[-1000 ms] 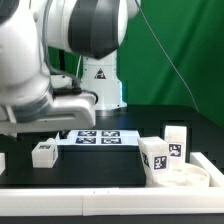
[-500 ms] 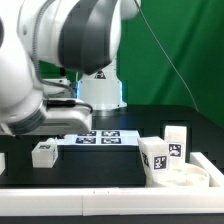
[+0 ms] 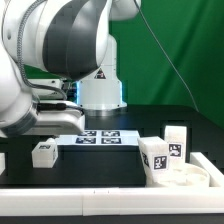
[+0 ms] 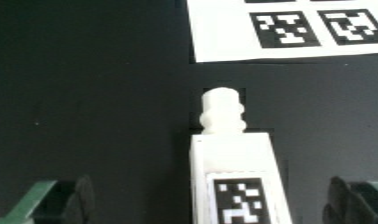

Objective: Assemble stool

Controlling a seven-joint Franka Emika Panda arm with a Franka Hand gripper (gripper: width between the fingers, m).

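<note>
In the wrist view a white stool leg (image 4: 230, 165) lies flat on the black table, its tag facing up and its round peg pointing toward the marker board (image 4: 292, 30). My gripper (image 4: 207, 205) is open; its dark fingers (image 4: 53, 200) stand well clear on either side of the leg, touching nothing. In the exterior view a leg (image 3: 43, 152) lies near the marker board (image 3: 97, 137) on the exterior view's left. The round seat (image 3: 190, 180) sits at the exterior view's right with one leg (image 3: 155, 156) upright on it and another leg (image 3: 176, 140) behind. My fingers are hidden there.
The arm's bulk (image 3: 60, 60) fills the exterior view's upper left, with its white base (image 3: 100, 90) behind the marker board. A long white bar (image 3: 100, 197) edges the table's front. A green backdrop stands behind.
The arm's upper links have swung and shifted across the exterior view's left. The legs, the seat and the marker board lie where they were, and the jaws stay wide.
</note>
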